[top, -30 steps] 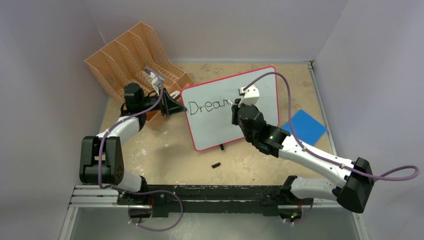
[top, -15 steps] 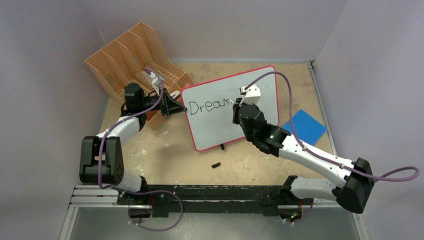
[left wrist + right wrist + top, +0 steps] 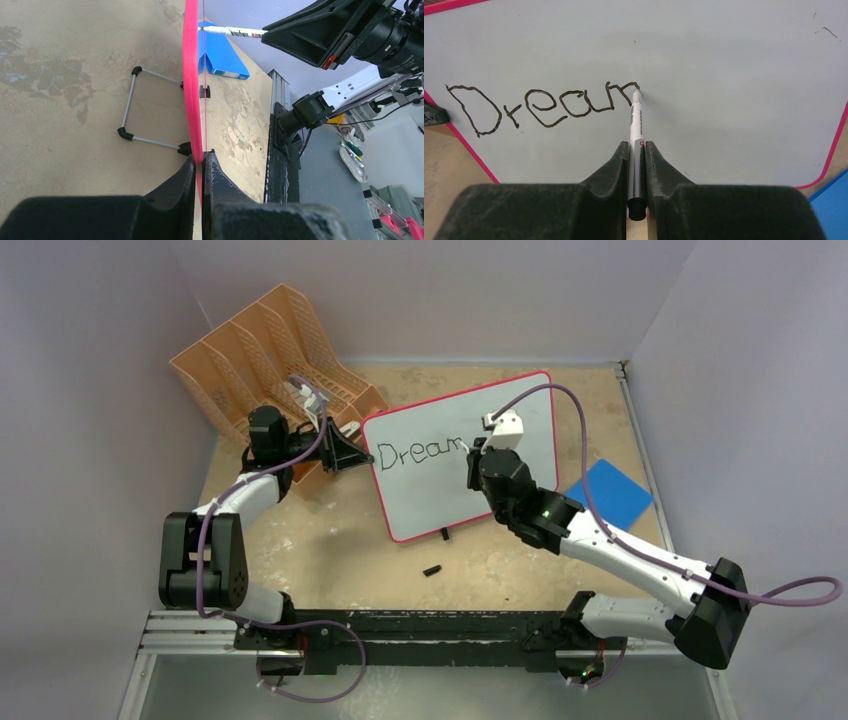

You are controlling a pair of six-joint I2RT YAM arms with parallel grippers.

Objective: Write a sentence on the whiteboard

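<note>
The whiteboard [image 3: 440,495], red-framed, stands tilted mid-table. My left gripper [image 3: 360,455] is shut on its left edge; in the left wrist view the red frame [image 3: 191,75] runs between the jaws of the left gripper [image 3: 202,157]. The sentence [image 3: 544,107] reads "Dream" in black strokes, also legible from above [image 3: 418,452]. My right gripper [image 3: 637,147] is shut on a white-and-black marker [image 3: 636,120]. The marker's tip touches the board at the top of the last letter. From above, the right gripper [image 3: 476,454] hovers over the board's centre.
An orange mesh file organizer [image 3: 270,350] stands at the back left, right behind the left gripper. A blue square pad [image 3: 608,492] lies right of the board. A small black cap [image 3: 432,569] lies in front of the board, near its black foot [image 3: 443,534].
The right gripper has crept slightly right with the marker, and the last letter has grown. The left arm and the board have not moved.
</note>
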